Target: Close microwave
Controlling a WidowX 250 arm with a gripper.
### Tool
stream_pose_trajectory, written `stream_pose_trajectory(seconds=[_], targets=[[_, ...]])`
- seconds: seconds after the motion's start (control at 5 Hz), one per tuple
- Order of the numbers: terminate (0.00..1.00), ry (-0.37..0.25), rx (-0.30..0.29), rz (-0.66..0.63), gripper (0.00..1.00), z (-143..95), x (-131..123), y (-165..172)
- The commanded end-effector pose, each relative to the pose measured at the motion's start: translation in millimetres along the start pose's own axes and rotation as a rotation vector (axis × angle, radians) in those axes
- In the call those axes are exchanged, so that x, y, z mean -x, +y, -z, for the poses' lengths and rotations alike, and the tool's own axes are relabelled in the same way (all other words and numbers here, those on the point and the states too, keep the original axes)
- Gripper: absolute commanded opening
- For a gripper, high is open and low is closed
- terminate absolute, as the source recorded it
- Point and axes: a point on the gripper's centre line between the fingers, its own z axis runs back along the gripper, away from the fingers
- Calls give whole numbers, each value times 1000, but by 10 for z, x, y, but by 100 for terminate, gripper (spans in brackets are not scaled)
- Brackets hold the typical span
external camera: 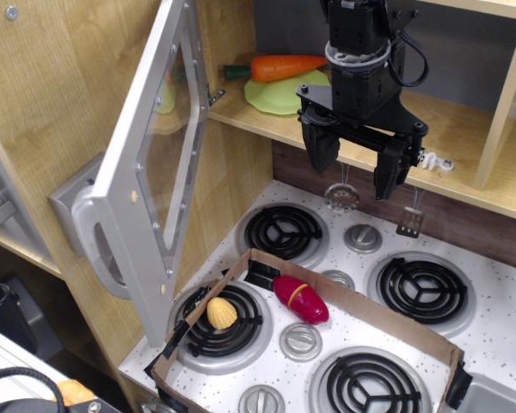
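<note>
**A count of the play kitchen**

One microwave [159,163], its single door swung open, with one chunky handle [99,245]. One robot hand [361,168] with two fingers. Four black coil burners on the worktop [499,275]. Four round silver knobs are in sight among them. One cardboard strip [361,301]. One yellow toy [222,313], one red toy [301,298]. One carrot [284,66] on one green plate [279,95]. Two small utensils hang from the shelf edge.

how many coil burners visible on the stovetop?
4: back-left burner, back-right burner, front-left burner under the yellow toy, front-right burner, cut off by the frame edge.
</note>
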Motion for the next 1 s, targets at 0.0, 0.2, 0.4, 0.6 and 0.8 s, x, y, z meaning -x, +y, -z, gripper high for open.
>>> stream_pose_trajectory(seconds=[0.0,0.2,0.4,0.6,0.8], targets=[[0,0,0,0,100,0,0,0],[0,-51,-28,19,100,-299,-14,163],[0,-32,-96,-13,100,-646,-58,238],[0,-2,-140,-28,100,-1000,82,362],[0,62,-203,-5,100,-1330,324,506]])
